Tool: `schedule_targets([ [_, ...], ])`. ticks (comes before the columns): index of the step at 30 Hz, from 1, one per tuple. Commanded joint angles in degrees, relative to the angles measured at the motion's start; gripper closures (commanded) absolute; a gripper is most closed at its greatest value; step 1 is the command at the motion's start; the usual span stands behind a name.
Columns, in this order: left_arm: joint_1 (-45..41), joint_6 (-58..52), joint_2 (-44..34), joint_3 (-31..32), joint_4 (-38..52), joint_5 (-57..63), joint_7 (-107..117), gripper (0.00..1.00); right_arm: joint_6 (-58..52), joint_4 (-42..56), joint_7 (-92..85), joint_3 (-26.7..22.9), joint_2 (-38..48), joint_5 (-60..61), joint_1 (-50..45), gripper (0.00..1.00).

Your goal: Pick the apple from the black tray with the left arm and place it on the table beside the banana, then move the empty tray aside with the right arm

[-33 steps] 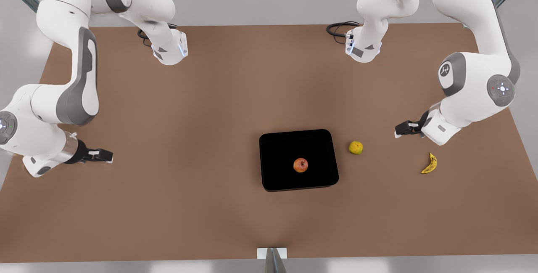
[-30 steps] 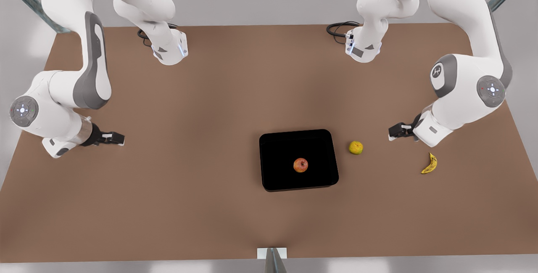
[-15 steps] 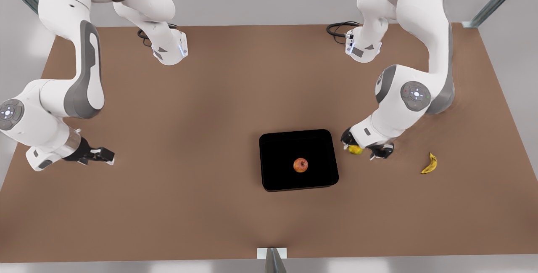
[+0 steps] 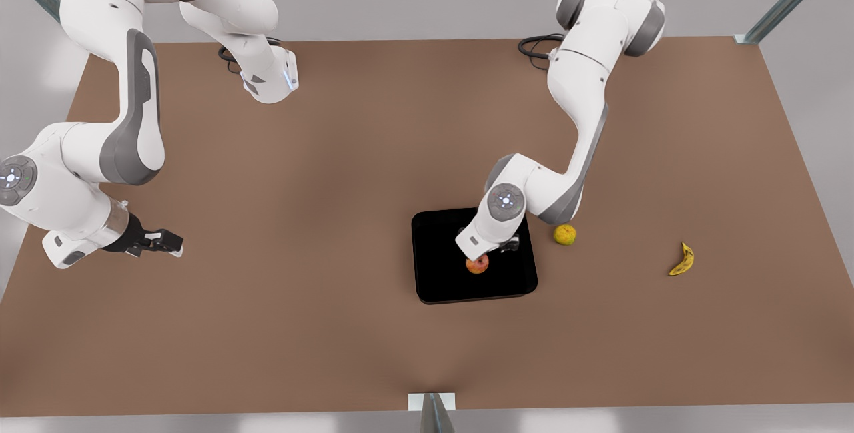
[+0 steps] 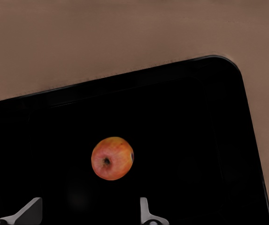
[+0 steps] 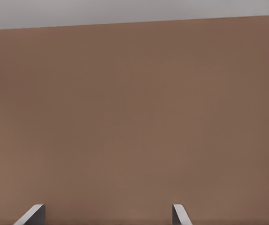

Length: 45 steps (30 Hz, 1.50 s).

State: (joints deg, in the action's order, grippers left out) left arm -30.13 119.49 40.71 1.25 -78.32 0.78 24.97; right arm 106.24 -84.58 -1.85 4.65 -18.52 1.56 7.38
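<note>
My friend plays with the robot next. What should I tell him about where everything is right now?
Left gripper: open, above the apple, not gripping.
Right gripper: open, waiting over the table at the front view's left.
The apple sits in the black tray. The banana lies at the front view's right, a yellow-green fruit between it and the tray.
Done: nothing placed.
Left: grab the apple, set it beside the banana, then push the tray aside.

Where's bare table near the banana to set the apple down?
Bare table lies all around the banana, narrowest toward the citrus fruit. It is crowded over the black tray, where the left gripper hangs open above the apple.
</note>
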Motion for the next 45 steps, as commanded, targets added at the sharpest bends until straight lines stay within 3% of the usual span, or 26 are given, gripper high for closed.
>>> schedule_targets([
  [1, 0.07, 9.71, 2.09, -0.02, 1.32, -0.69, 24.95, 0.0, -0.24, 0.03, -0.17, 0.01, 0.07, 0.03, 0.0, 0.0],
  [4, 0.07, 9.98, 4.9, -0.81, 5.37, 0.01, 24.69, 0.0, -0.24, 0.03, -0.17, 0.01, 0.07, 0.03, 0.0, 0.0],
  [10, -1.16, 11.03, 4.64, -0.72, -2.72, 8.98, 23.37, 0.0, -0.24, 0.03, -0.09, 0.01, 0.07, 0.03, 0.0, 0.0],
  [22, -0.89, 21.23, 7.63, -0.63, -4.21, 8.01, 26.97, 0.0, -0.24, 0.03, -0.08, 0.1, -0.02, 0.03, 0.0, 0.0],
  [35, -2.03, 21.75, 7.19, -0.55, -8.78, 8.8, 26.62, 0.0, -0.24, 0.03, -0.08, 0.1, -0.02, 0.03, 0.0, 0.0],
  [36, -2.03, 21.75, 7.36, -0.55, -8.78, 8.8, 26.62, 0.01, -0.24, 0.03, -0.08, 0.1, -0.02, 0.03, 0.0, 0.0],
  [39, -1.95, 22.55, 7.63, -0.63, -8.78, 8.8, 26.62, 0.29, -0.24, 0.03, -0.08, 0.1, -0.02, 0.03, 0.0, 0.0],
  [40, -1.95, 22.28, 7.37, -0.72, -8.78, 8.8, 26.62, 0.29, -0.24, 0.03, -0.08, 0.1, -0.02, 0.03, 0.0, 0.0],
  [41, -1.95, 21.76, 6.4, -0.81, -8.78, 8.8, 26.62, 0.29, -0.24, 0.03, -0.08, 0.1, -0.02, 0.03, 0.0, 0.0],
  [45, 2.26, -3.44, -6.6, -0.99, -5.45, 7.84, 17.23, 0.28, -0.94, 0.12, 0.0, 0.27, 0.07, 0.03, 0.0, 0.0],
])
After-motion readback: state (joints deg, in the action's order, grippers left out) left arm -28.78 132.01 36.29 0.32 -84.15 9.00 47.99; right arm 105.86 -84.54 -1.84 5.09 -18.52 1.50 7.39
